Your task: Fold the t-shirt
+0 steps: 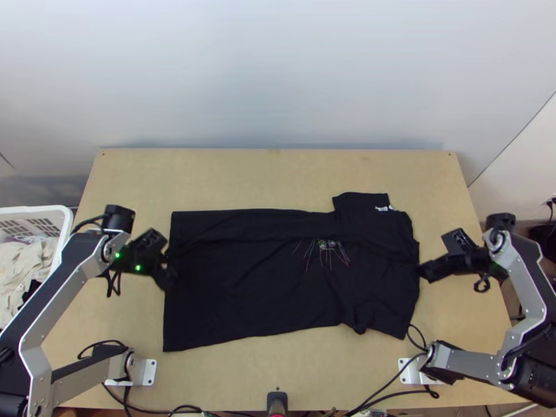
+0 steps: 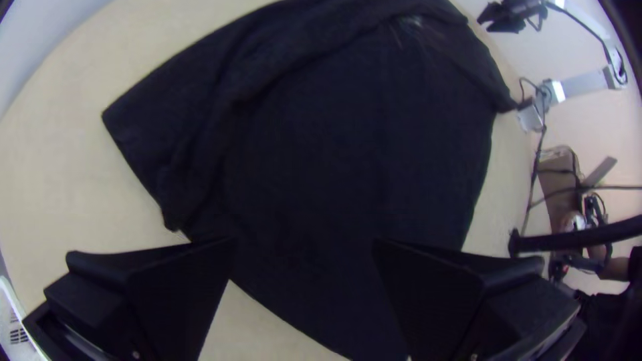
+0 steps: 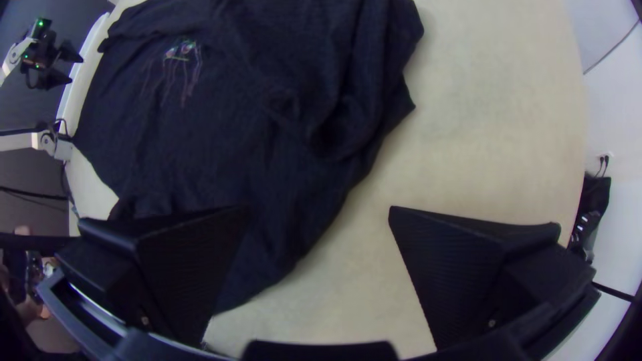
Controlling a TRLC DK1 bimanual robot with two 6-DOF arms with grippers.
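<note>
T-shirt (image 1: 243,292) is lying across table (image 1: 243,174), far side apparently being folded inward. Fingers of left gripper (image 2: 304,247) and right gripper (image 3: 319,214) are being held apart at its ends; edge pinches are probably being called for next.

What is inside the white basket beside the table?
The white basket holds bunched pale cloth and something dark. Whatever lies beneath the top layer is covered, and the left arm hides part of the basket.
</note>
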